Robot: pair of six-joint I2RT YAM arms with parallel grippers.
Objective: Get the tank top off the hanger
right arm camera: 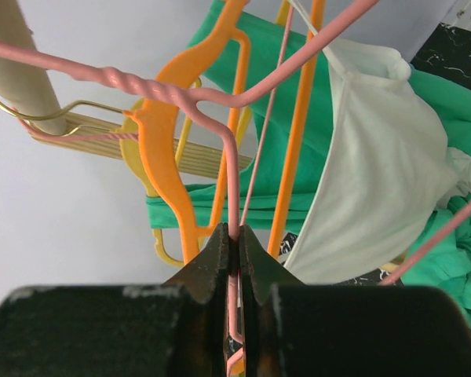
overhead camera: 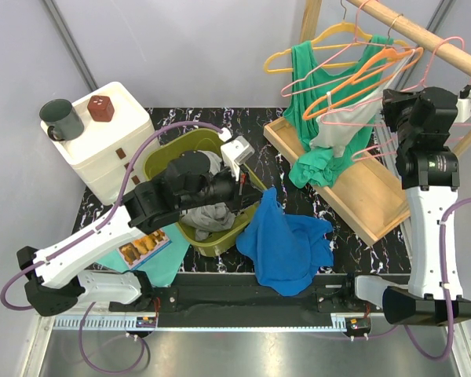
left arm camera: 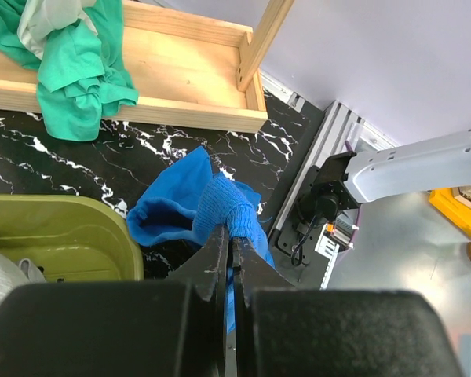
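Right fingers (right arm camera: 223, 253) clench the pink hanger (right arm camera: 173, 88). Left fingers (left arm camera: 213, 261) grasp blue cloth (left arm camera: 220, 200) above the worktop (left arm camera: 63, 149).

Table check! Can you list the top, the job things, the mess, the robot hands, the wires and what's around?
Surface: black marbled table.
Job's things: white tank top and green top hang on hangers from the wooden rail.
Clutter: blue cloth, olive bin of grey clothes, mug, white drawers.
Grippers: left gripper shut on the blue cloth; right gripper shut on a pink hanger.
Cables: purple cables loop along both arms.
Surroundings: grey walls.
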